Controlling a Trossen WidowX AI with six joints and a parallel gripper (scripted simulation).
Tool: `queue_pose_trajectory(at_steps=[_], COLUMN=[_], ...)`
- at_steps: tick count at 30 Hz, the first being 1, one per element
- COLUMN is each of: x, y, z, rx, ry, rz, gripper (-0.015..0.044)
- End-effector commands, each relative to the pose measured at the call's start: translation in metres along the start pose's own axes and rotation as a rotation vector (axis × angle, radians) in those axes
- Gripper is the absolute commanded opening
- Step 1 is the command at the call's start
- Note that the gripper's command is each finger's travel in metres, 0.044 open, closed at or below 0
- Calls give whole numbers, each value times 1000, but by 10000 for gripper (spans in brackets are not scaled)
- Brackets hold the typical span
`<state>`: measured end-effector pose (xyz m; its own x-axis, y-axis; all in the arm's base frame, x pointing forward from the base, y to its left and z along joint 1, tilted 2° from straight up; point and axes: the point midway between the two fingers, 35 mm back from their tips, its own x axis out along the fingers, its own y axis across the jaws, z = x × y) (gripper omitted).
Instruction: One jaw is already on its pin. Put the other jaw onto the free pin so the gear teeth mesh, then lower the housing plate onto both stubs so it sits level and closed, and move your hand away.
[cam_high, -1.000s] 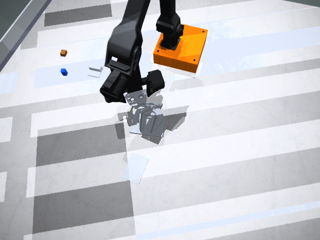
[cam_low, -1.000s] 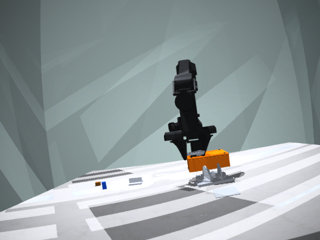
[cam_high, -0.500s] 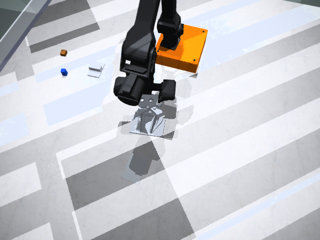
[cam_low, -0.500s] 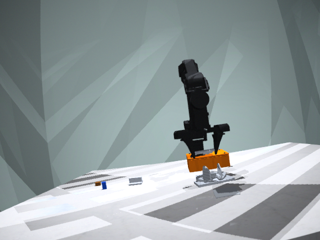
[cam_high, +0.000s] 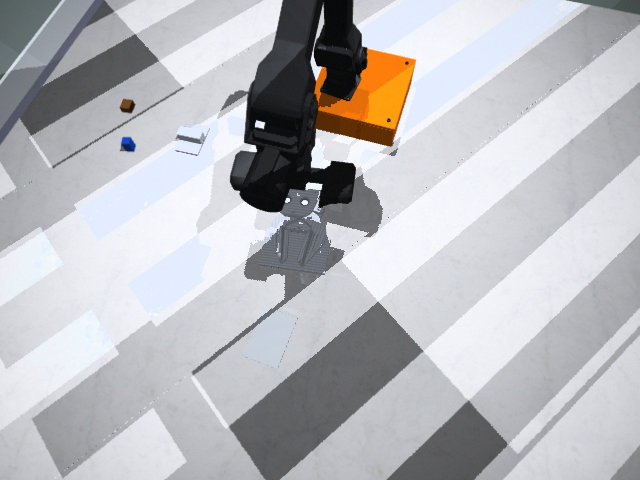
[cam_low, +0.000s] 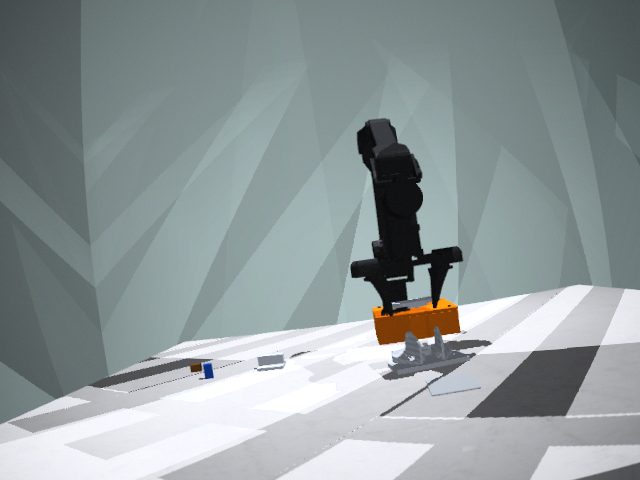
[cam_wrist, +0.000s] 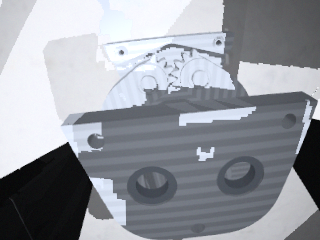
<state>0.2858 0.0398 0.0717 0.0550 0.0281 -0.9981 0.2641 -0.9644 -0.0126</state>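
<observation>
Exterior view: grey-green wall behind a striped surface (cam_high: 465, 206) (cam_low: 232, 413).

The many-sided, upright jointed arm (cam_high: 281, 93) (cam_low: 398, 217) is black, and so is the wide-spread two-fingered pincer (cam_low: 413, 304) at its end. The broad slab-like block (cam_high: 385, 93) (cam_low: 418, 325) is bright orange on top and a deeper, browner orange on its side, with small dark dots near its corners. The flat housing plate with two round holes (cam_high: 302, 204) (cam_wrist: 197, 145) is grey, banded with fine stripes and patched pale. The geared assembly (cam_high: 297, 253) (cam_low: 426, 361) (cam_wrist: 175, 75) shows whitish and grey. One small cube (cam_high: 127, 105) (cam_low: 195, 367) is brown, one small block (cam_high: 127, 144) (cam_low: 207, 370) blue. The counter (cam_high: 491, 258) (cam_low: 258, 439) mixes white, grey and charcoal stripes.
</observation>
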Motion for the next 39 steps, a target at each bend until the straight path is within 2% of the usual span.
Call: queue_pose_trajectory(at_steps=[1, 39], x=[0, 0], y=[0, 0], z=[0, 14], rx=[5, -5], ry=[2, 0], rz=[4, 4], gripper=[351, 351])
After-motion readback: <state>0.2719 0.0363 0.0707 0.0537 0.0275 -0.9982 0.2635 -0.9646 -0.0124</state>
